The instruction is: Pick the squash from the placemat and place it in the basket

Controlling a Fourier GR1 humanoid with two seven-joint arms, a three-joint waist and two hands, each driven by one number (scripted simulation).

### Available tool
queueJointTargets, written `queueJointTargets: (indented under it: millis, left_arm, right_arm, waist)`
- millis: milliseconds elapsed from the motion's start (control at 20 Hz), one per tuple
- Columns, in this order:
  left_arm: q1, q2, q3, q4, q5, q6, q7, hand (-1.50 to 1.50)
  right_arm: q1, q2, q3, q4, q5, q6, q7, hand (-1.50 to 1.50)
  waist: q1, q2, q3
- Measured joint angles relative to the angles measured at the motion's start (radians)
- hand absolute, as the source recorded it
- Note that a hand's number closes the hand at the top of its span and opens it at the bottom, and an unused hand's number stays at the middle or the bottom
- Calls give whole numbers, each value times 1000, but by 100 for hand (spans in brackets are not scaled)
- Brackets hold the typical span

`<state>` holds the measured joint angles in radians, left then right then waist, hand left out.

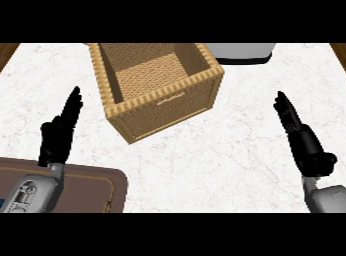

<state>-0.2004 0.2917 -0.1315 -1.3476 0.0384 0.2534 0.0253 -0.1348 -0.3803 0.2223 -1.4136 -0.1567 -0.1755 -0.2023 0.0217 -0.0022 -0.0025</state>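
A woven wicker basket (161, 102) stands at the middle back of the white marble counter, its inside showing nothing but weave. A brown placemat (95, 187) lies at the lower left, partly under my left forearm; no squash shows on it or anywhere else. My left hand (58, 135) is open with fingers straight, pointing up, left of the basket and above the placemat's far edge. My right hand (303, 137) is also open, fingers straight, well to the right of the basket. Neither hand touches anything.
A white and dark object (239, 52) sits behind the basket at the back right, cut off by the view's top. Wooden floor shows past the counter's left and right edges. Bare marble lies between the basket and my right hand.
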Motion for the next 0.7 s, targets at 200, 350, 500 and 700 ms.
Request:
queueJointTargets:
  millis: [200, 350, 500, 700]
  left_arm:
    - [54, 42, 11, 43, -22, 2, 23, 0]
    - [94, 69, 11, 79, -40, 1, 51, 0]
    - [139, 96, 14, 113, -50, 0, 81, 0]
    - [189, 120, 34, 141, -51, 11, 107, 0]
  right_arm:
    - [36, 55, 19, -183, 16, -20, -211, 150]
    - [-1, 136, 17, -344, -23, -33, -359, -150]
    - [3, 108, -3, -456, 105, -107, -485, -150]
    - [92, 181, -103, -555, 182, -306, -592, -150]
  waist:
    - [-45, -21, 5]
    - [-70, -59, 24]
    - [-127, -78, 12]
    - [-215, -87, 14]
